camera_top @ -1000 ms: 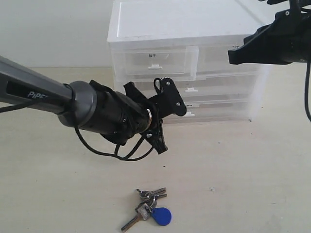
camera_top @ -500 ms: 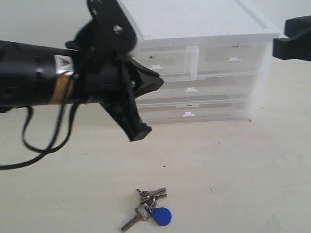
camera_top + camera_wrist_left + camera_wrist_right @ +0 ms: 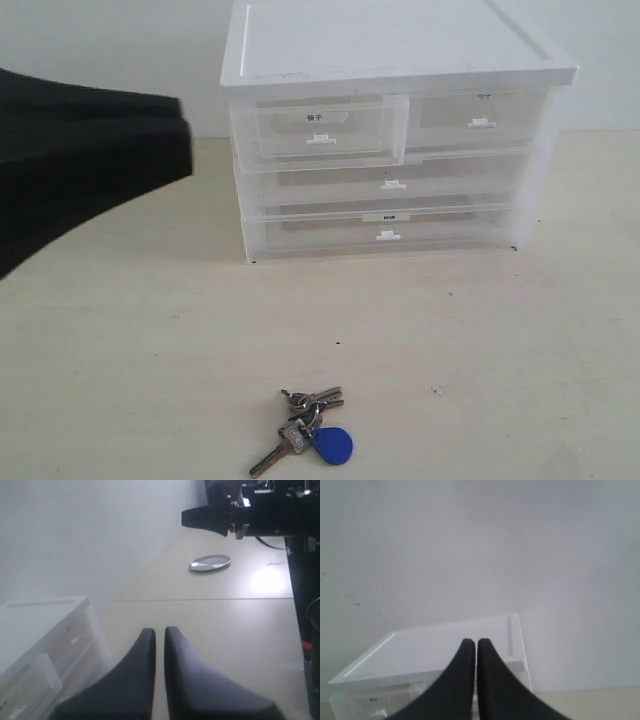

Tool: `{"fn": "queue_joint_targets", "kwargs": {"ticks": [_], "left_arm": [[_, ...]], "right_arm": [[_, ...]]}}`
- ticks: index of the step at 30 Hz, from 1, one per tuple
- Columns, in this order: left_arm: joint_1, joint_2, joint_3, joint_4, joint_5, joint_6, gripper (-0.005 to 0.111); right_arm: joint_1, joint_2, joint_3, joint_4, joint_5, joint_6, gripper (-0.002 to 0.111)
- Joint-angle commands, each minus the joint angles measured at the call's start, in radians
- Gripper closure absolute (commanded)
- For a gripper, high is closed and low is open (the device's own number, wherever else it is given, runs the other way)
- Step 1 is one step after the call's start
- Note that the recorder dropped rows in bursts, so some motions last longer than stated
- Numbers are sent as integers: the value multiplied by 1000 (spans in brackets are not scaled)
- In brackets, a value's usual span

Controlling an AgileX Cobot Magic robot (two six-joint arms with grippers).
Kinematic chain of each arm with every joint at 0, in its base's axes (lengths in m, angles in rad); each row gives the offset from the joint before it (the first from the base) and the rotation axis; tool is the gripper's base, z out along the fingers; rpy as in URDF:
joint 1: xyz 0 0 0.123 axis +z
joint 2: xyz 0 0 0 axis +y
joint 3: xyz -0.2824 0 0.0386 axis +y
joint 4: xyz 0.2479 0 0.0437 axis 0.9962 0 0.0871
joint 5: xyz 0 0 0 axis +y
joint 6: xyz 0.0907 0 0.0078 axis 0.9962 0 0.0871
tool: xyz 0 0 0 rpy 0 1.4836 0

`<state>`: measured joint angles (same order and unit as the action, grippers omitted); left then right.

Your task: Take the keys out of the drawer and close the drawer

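Illumination is bright, even and diffuse. A glare patch marks the tabletop (image 3: 267, 580) in the left wrist view. Soft shadow lies beside the drawer cabinet (image 3: 390, 140). Both wrist views are slightly blurred.

The right gripper (image 3: 476, 645) shows as two dark fingers (image 3: 462, 680) rising from the frame's lower edge, their tips pressed nearly together with only a thin sliver between them and nothing held. Beyond them stands a white cabinet (image 3: 440, 655), seen from a corner, its flat top with a raised rim facing the camera. A translucent drawer front (image 3: 375, 705) shows low on its side, partly hidden by the fingers. A plain pale wall (image 3: 480, 545) fills most of the rest, with a strip of tabletop at the lower right.
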<state>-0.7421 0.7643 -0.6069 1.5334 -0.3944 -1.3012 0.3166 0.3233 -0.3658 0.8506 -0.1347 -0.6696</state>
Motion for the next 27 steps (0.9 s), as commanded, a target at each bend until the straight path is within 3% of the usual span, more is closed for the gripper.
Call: {"fn": "queue_joint_targets", "kwargs": {"ticks": [1, 16, 27], "left_arm": [[0, -122, 48, -39, -7, -36, 102], [0, -413, 167, -12, -33, -98, 102], [0, -449, 167, 0, -67, -98, 102]], "right_arm": [[-5, -74, 8, -1, 61, 6, 108], [-5, -92, 8, -1, 199, -20, 108], [-5, -92, 8, 2, 214, -8, 108]]}}
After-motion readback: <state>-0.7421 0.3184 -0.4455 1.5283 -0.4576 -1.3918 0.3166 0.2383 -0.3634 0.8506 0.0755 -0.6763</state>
